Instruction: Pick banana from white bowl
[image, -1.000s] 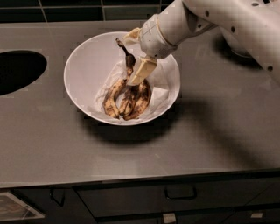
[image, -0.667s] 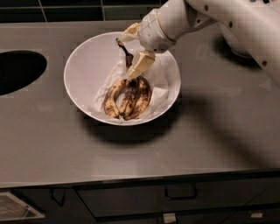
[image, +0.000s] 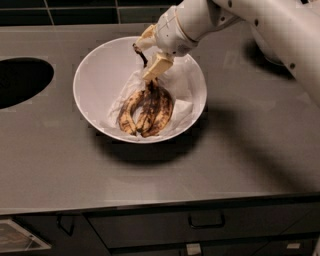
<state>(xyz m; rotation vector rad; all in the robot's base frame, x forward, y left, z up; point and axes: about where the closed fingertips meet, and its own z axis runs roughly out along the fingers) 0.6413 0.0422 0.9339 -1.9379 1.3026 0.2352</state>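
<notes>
The white bowl (image: 95, 75) sits on the grey counter, lined with crumpled white paper. In it lies a bunch of overripe bananas. The banana (image: 156, 107), the darkest one, is in the middle of the bunch, and its long dark stem (image: 140, 54) points up toward the bowl's far rim. My gripper (image: 149, 51) hangs over the far part of the bowl, just above the bananas' stem end. Its cream fingers (image: 156, 66) stand apart on either side of the stem, with a gap wider than the stem. The gripper is open and holds nothing.
Two shorter, yellower spotted bananas (image: 131, 112) lie on either side of the dark one. A dark round hole (image: 20, 80) is in the counter at the left. My white arm (image: 260, 25) crosses the top right. Drawers (image: 205, 222) run below the counter's front edge.
My gripper has risen and drawn back toward the bowl's far rim, uncovering the bananas' upper ends. The bananas and the stem have stayed where they were.
</notes>
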